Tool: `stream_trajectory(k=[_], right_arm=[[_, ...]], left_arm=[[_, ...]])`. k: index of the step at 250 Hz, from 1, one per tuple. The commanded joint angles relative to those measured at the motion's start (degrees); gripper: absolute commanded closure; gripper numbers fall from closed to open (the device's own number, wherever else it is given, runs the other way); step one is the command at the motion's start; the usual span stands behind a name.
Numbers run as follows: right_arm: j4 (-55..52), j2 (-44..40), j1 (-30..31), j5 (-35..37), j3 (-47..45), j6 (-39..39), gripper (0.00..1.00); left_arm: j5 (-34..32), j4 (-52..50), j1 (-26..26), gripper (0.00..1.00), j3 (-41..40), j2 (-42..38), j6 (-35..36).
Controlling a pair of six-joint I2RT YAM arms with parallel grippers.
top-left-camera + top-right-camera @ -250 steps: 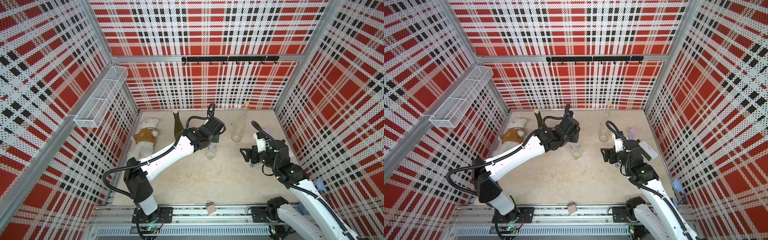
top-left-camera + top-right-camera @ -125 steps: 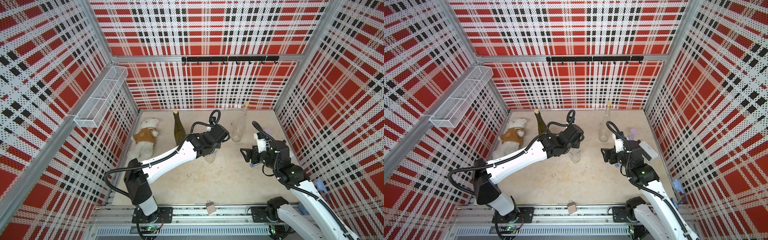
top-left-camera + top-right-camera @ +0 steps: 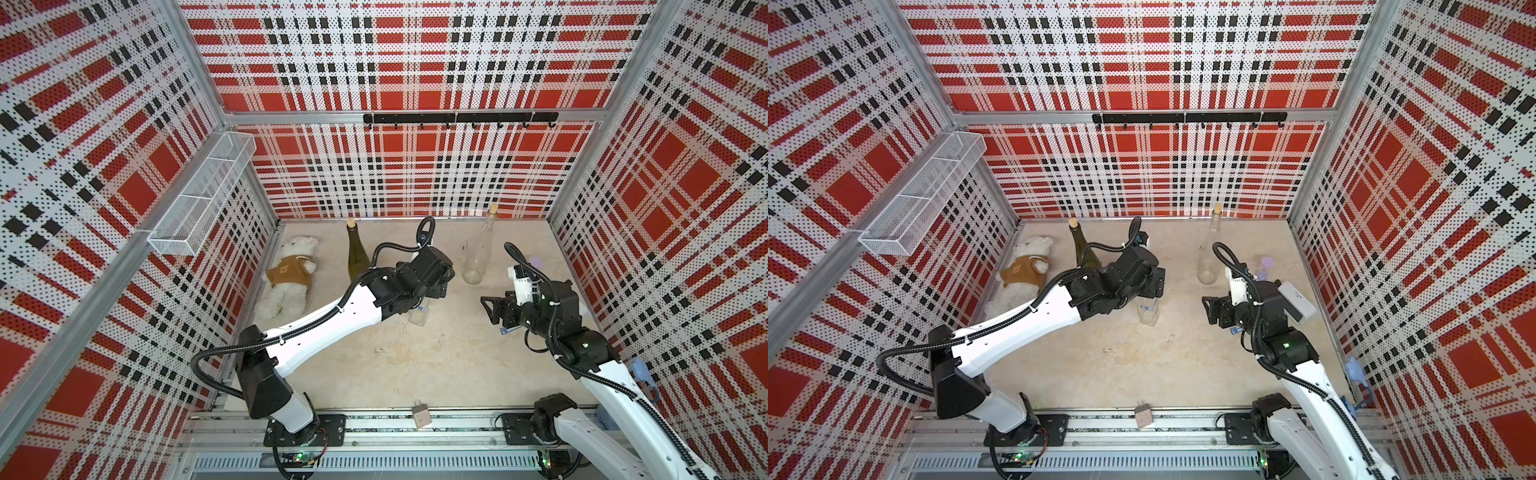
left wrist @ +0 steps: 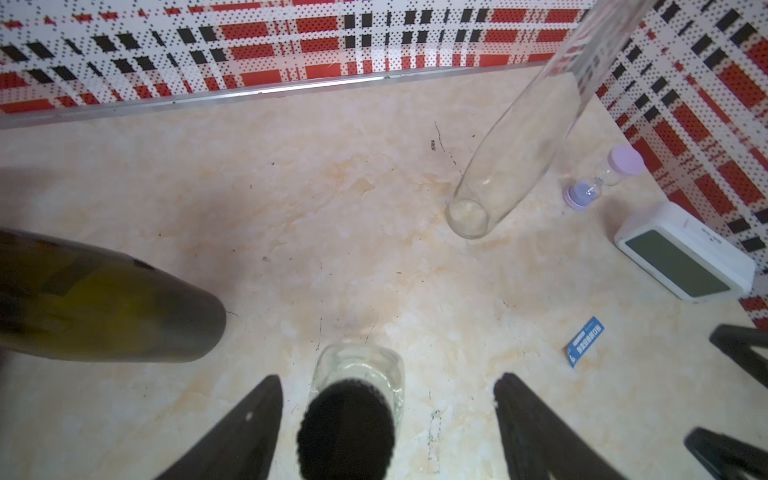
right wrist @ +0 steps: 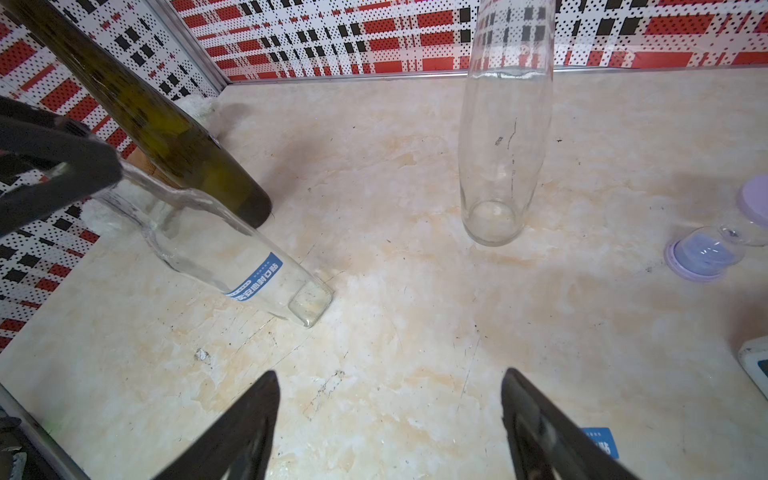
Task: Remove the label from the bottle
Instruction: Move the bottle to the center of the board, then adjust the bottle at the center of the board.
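A small clear bottle with a black cap stands on the table's middle. A blue label is stuck on its side. My left gripper hangs over it, open, one jaw on each side of the cap and apart from it. At the right my right gripper is open over bare table, holding nothing. A loose blue label lies flat on the table under the right arm.
A dark green bottle stands close behind-left of the small bottle. A tall clear bottle stands at the back right. Near the right wall are a purple sand timer and a white clock. A teddy bear lies at the left wall.
My left gripper has come forward over the small bottle and its jaws have gone from partly open to wide open round the cap. The right arm has stayed still.
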Motion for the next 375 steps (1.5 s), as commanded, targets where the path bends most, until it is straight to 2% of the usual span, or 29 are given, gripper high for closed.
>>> stream_trajectory(k=[1,30,57,97,132,179,243,270,375], right_arm=[[1.4,-0.9,0.2,0.6,0.5,-0.7,0.14],[0.8,-1.1,0.2,0.7,0.9,-0.7,0.14],[0.6,-0.9,0.3,0.3,1.2,-0.2,0.14],[1.2,-0.2,0.3,-0.7,1.2,0.9,0.14],[1.8,0.5,0.3,-1.1,1.5,1.6,0.14],[1.1,0.7,0.3,-1.0,2.3,2.0,0.14],[0.7,0.7,0.4,-0.4,2.6,2.6,0.14],[0.7,0.6,0.4,-0.1,2.5,2.8,0.14],[2.7,3.3,0.4,-0.2,2.5,2.4,0.14]], left_arm=[[5.5,0.7,0.7,0.11,-2.1,-3.1,4.5],[11.2,2.5,2.2,0.07,-4.4,-6.4,10.8],[20.3,6.1,6.2,0.04,-8.5,-11.3,14.9],[29.2,10.1,11.7,0.02,-14.2,-17.2,20.4],[33.7,10.8,14.4,0.05,-16.6,-17.4,26.7],[40.4,14.0,17.6,0.08,-18.1,-14.6,29.1],[44.3,17.0,17.5,0.11,-17.0,-9.7,29.8],[44.1,17.0,17.6,0.14,-16.3,-7.9,30.5],[43.1,17.7,18.5,0.4,-13.8,-5.4,30.8]])
